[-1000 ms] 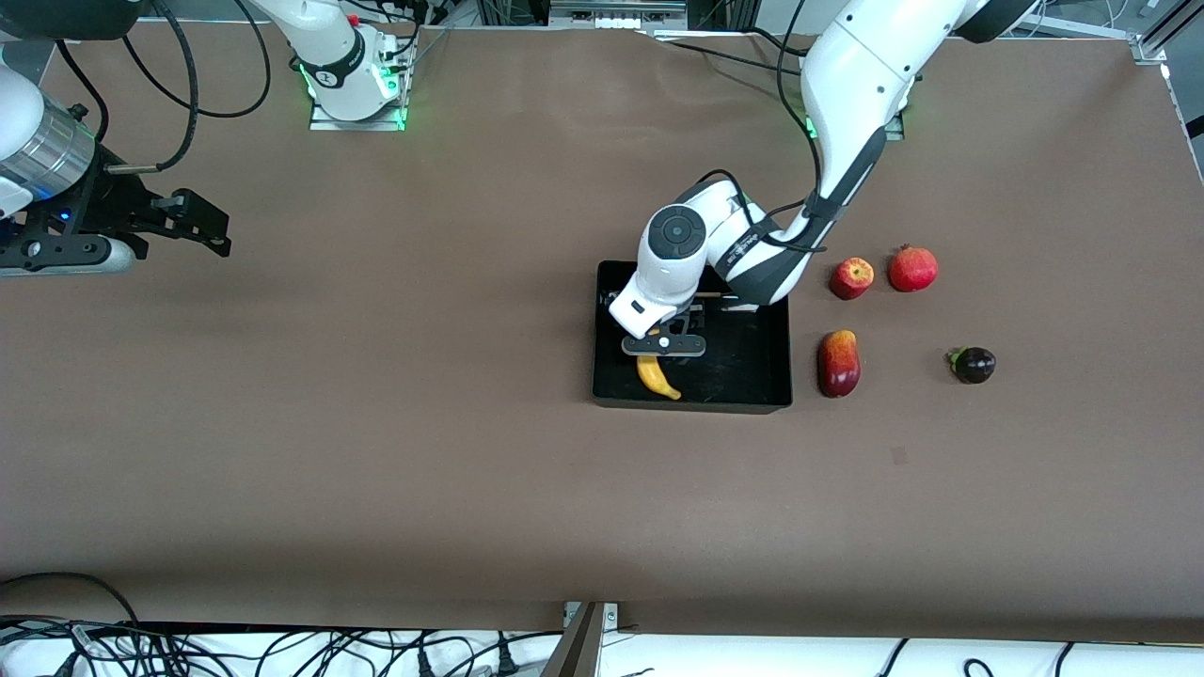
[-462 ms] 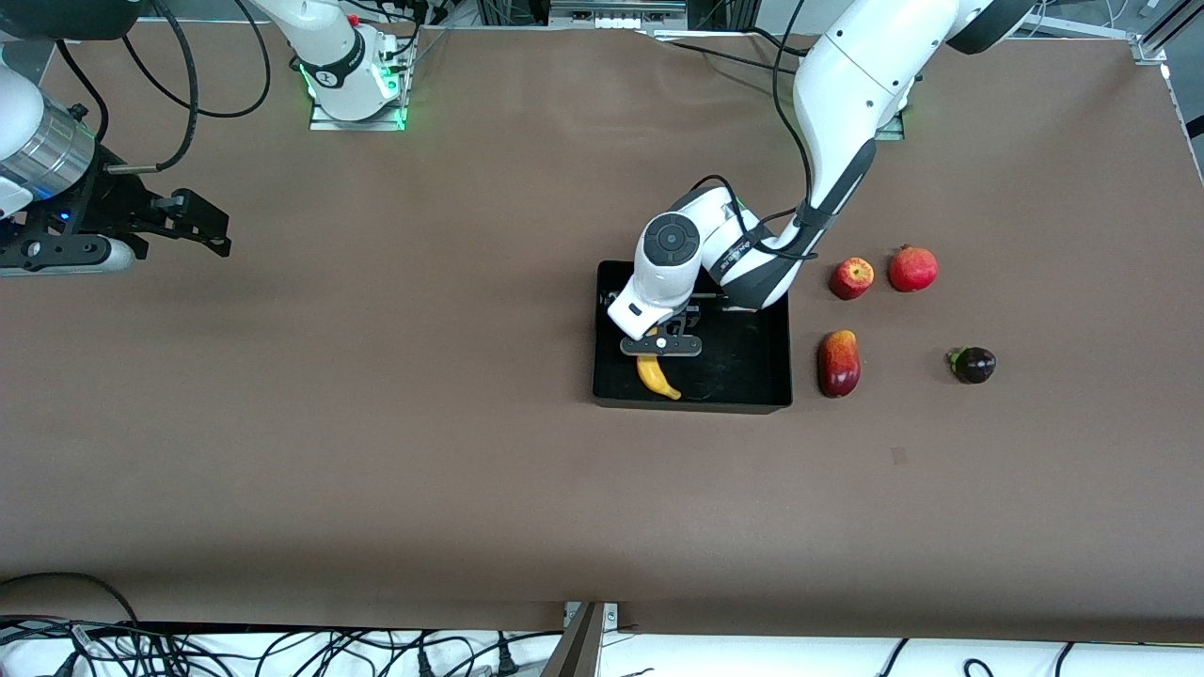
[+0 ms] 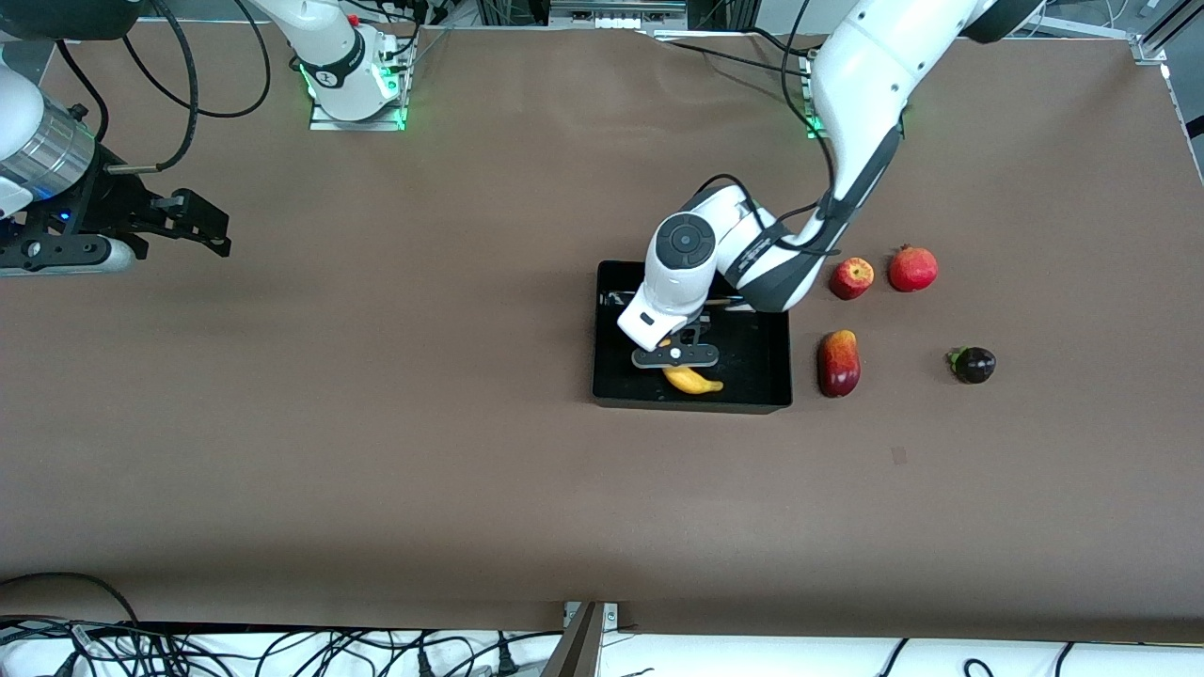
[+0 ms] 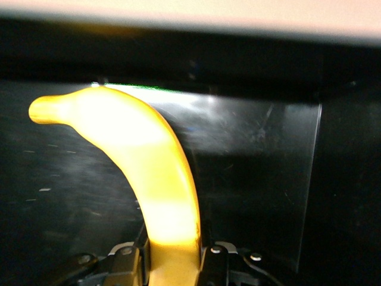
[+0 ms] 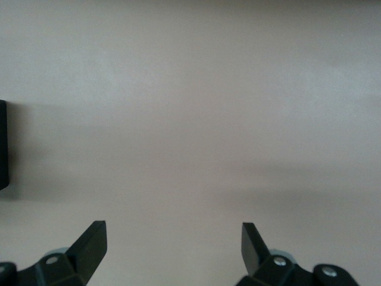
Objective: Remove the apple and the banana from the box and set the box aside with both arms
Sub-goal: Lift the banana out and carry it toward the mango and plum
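The black tray (image 3: 771, 376) lies mid-table. My left gripper (image 3: 675, 363) is inside it, shut on the yellow banana (image 3: 693, 380), which lies low over the tray floor near the wall nearest the front camera. In the left wrist view the banana (image 4: 143, 167) curves away from between the fingers (image 4: 217, 262). The small red apple (image 3: 851, 278) with yellowish streaks sits on the table beside the tray, toward the left arm's end. My right gripper (image 3: 212, 230) waits open and empty at the right arm's end of the table; in the right wrist view the right gripper (image 5: 174, 244) shows bare table, with a bit of something black at the left edge.
A round red pomegranate-like fruit (image 3: 912, 269) sits beside the apple. A long red fruit (image 3: 838, 363) lies beside the tray, nearer the front camera than the apple. A dark purple fruit (image 3: 974, 365) lies farther toward the left arm's end.
My left gripper has shifted within the tray toward the left arm's end, carrying the banana, which has turned to lie more along the tray's near wall. The right arm has not moved.
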Tool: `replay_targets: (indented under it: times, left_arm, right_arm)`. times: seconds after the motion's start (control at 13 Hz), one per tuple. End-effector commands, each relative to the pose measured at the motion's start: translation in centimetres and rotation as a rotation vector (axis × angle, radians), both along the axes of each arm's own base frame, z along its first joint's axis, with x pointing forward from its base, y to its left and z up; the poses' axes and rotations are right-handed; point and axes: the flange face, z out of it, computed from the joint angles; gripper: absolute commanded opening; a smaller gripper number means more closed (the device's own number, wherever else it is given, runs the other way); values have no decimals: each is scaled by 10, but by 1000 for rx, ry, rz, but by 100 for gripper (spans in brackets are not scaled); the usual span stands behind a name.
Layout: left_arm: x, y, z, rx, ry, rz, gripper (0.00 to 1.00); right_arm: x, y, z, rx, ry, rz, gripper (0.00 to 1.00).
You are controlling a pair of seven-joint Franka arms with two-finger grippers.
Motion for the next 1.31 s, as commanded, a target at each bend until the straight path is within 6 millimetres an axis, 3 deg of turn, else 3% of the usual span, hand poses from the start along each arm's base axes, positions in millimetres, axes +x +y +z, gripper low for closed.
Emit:
replay_targets:
  times: [0.0, 0.15, 0.31, 0.46, 0.62, 0.92, 1.23]
  left_arm:
    - [2, 19, 55, 59, -17, 15, 0]
    - [7, 34, 78, 78, -18, 41, 0]
    - [17, 67, 101, 104, 16, 29, 0]
    - [39, 127, 122, 131, 54, -82, 0]
    - [56, 189, 125, 148, 121, -209, 0]
    - [75, 314, 102, 107, 239, -429, 0]
    - [73, 388, 35, 29, 244, -521, 0]
  right_arm:
    - [-1, 0, 3, -7, -3, -9, 100]
    - [-1, 0, 3, -7, -3, -9, 100]
    - [-1, 0, 3, -7, -3, -9, 100]
    - [-1, 1, 3, -7, -3, -8, 100]
    - [-1, 0, 3, -7, -3, -9, 100]
    - [-1, 1, 4, -7, -4, -7, 100]
    - [0, 1, 4, -7, -6, -7, 100]
